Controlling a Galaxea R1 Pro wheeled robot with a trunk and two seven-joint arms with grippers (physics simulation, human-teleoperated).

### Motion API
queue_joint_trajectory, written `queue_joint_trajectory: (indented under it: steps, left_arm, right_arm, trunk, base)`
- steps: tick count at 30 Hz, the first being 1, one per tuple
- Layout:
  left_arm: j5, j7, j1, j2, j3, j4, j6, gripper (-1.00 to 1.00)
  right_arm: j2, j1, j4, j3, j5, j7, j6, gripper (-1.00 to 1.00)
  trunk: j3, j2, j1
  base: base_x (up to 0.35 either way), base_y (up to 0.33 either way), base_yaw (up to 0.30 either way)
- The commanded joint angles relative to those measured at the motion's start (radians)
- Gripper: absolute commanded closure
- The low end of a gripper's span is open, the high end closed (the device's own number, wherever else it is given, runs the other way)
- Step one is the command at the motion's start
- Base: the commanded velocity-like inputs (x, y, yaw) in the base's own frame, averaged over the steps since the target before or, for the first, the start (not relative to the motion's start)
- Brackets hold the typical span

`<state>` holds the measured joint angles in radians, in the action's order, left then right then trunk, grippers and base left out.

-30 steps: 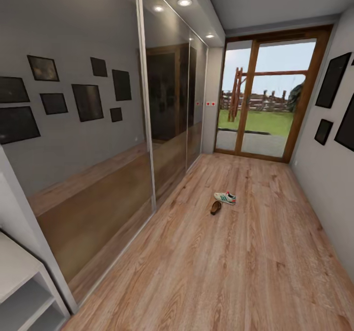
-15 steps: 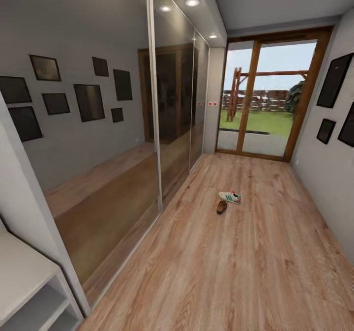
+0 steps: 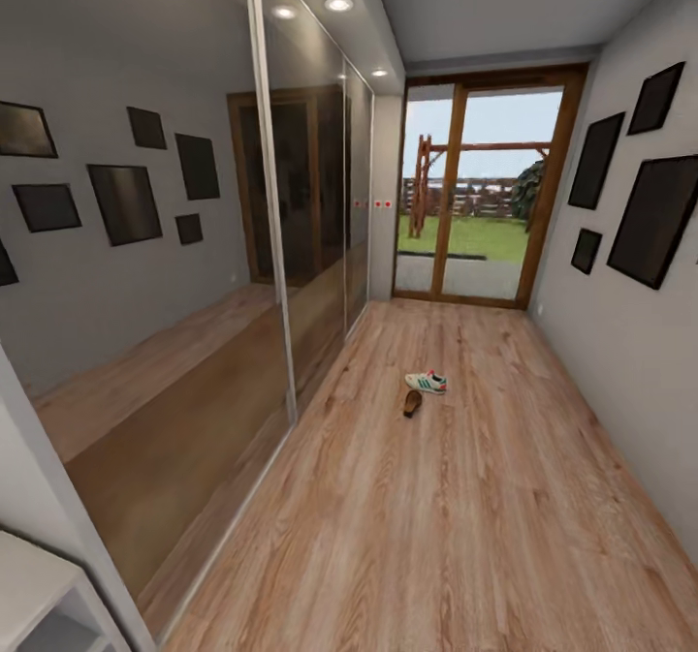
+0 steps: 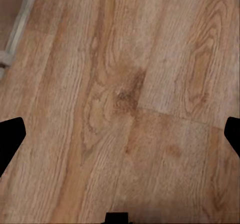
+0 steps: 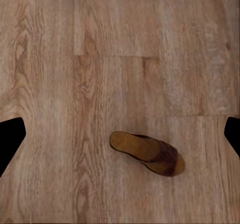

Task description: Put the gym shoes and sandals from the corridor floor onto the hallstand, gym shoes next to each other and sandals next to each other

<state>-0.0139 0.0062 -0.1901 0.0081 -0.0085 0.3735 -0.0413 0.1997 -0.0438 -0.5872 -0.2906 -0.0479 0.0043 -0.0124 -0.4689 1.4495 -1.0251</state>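
Note:
One white gym shoe [image 3: 427, 382] with green stripes lies on the wood-plank corridor floor [image 3: 456, 526], partway down the hall. A brown sandal [image 3: 412, 402] rests just in front of it, close but apart. In the right wrist view a brown sandal [image 5: 148, 153] with a dark woven strap lies flat on the planks below my right gripper [image 5: 120, 136], whose black fingertips [image 5: 10, 139] stand wide apart, open and empty. My left gripper [image 4: 120, 139] is open too, above bare planks. The corner of a pale grey shelf unit [image 3: 34, 589] shows at lower left.
Mirrored sliding wardrobe doors [image 3: 184, 274] run along the left wall. A glazed wooden door [image 3: 475, 197] closes the far end. Dark picture frames [image 3: 659, 216] hang on the right wall. Wide floor lies between me and the shoes.
The whole head view has shifted, so the camera moved: the pale shelf unit has slid further out at lower left. The shoe and sandal have not moved on the floor.

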Motion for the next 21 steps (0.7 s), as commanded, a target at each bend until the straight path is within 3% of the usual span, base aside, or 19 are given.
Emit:
queue_joint_trajectory:
  steps: [1,6,11,16,21]
  left_arm:
    - [-0.001,0.000,-0.006,0.001,-0.001,0.000,-0.016,-1.00]
    - [-0.002,0.000,-0.027,0.002,-0.001,-0.002,-0.058,-1.00]
    - [-0.002,0.001,-0.023,0.004,0.002,-0.007,-0.078,-1.00]
    - [0.005,0.003,-0.021,0.033,0.009,-0.008,-0.117,-1.00]
    - [0.007,0.004,-0.021,0.042,0.010,-0.010,-0.126,-1.00]
  right_arm:
    - [-0.001,-0.001,-0.015,-0.003,-0.006,0.001,-0.008,-1.00]
    - [-0.006,-0.001,-0.072,-0.010,-0.007,0.012,-0.033,-1.00]
    - [-0.008,-0.001,-0.080,-0.011,-0.006,0.075,-0.039,-1.00]
    - [-0.017,-0.001,-0.079,-0.009,-0.005,0.093,-0.040,-1.00]
    - [-0.021,-0.001,-0.079,-0.009,-0.004,0.095,-0.040,-1.00]
  trunk:
    - [-0.001,0.001,0.000]
    - [0.000,0.001,0.000]
    - [0.001,0.001,0.000]
    - [0.001,0.001,0.000]
    - [0.001,0.001,0.000]
  base:
    - [0.004,0.012,-0.269]
    - [0.002,0.006,-0.270]
    - [0.000,0.001,-0.274]
    - [0.000,0.000,-0.287]
    - [0.000,0.000,-0.289]
